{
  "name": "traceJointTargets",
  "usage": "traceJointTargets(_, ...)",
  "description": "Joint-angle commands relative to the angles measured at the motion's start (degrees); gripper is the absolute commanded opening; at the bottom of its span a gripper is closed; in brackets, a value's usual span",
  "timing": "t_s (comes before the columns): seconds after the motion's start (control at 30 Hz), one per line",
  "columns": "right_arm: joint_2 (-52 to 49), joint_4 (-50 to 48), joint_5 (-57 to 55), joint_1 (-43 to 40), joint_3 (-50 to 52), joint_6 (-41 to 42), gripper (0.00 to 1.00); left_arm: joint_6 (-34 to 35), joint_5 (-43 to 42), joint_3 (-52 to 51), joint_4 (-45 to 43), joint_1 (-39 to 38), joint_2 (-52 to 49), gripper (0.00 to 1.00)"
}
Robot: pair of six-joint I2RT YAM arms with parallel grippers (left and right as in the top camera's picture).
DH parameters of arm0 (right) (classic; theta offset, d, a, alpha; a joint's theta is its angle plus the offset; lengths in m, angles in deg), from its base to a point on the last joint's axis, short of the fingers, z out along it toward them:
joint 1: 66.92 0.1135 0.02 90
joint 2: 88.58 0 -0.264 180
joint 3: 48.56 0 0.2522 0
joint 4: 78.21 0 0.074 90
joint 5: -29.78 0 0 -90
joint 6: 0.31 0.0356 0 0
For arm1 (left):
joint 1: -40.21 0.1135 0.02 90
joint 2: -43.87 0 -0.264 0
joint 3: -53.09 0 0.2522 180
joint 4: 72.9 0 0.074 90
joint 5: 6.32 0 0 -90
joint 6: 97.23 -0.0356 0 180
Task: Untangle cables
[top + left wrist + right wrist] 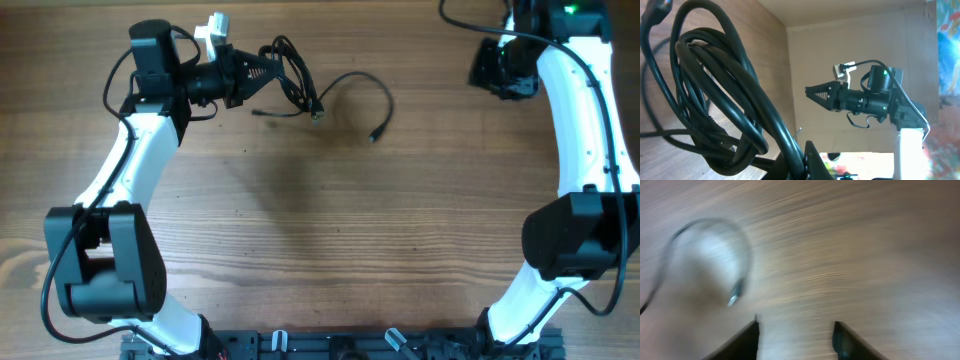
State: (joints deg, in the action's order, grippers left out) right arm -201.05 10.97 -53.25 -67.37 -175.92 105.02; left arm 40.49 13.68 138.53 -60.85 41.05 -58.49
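The cables (290, 75) are thin black cords bunched in loops at the back of the wooden table (330, 230), just right of my left gripper (262, 72). One strand (372, 95) arcs out to the right and ends in a small plug (376, 133). In the left wrist view the coiled cables (725, 95) fill the left side, and my left gripper (802, 160) is shut on one strand. My right gripper (500, 70) is at the back right, away from the cables. In the blurred right wrist view it (796, 335) is open and empty, with the loose plug end (735, 294) ahead to its left.
The right arm (865, 97) shows across the table in the left wrist view. A black rail (350, 345) runs along the table's front edge between the two arm bases.
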Motion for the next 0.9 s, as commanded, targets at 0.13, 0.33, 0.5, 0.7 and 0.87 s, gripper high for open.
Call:
traceJointTargets(0.13, 1.2, -4.2, 33.0, 5.4, -0.4, -19.2, 0.59, 28.4, -0.3, 0.7, -0.3, -3.4, 0.3, 0.04)
traceJointTargets(0.33, 1.2, -5.7, 33.2, 10.7, -0.4, -18.0, 0.61, 37.4, -0.3, 0.7, -0.3, -3.4, 0.3, 0.04)
traceJointTargets(0.5, 1.2, -7.4, 32.8, 14.6, -0.4, -18.4, 0.63, 43.7, -0.3, 0.7, -0.3, -3.4, 0.3, 0.04)
traceJointTargets(0.7, 1.2, -9.8, 32.8, 17.2, -0.4, -20.5, 0.63, 50.2, -0.2, 0.7, -0.3, -4.0, 0.3, 0.04)
traceJointTargets(0.87, 1.2, -11.7, 32.8, 20.1, -0.4, -25.8, 0.63, 60.0, -0.3, 0.7, -0.3, -4.7, 0.3, 0.04)
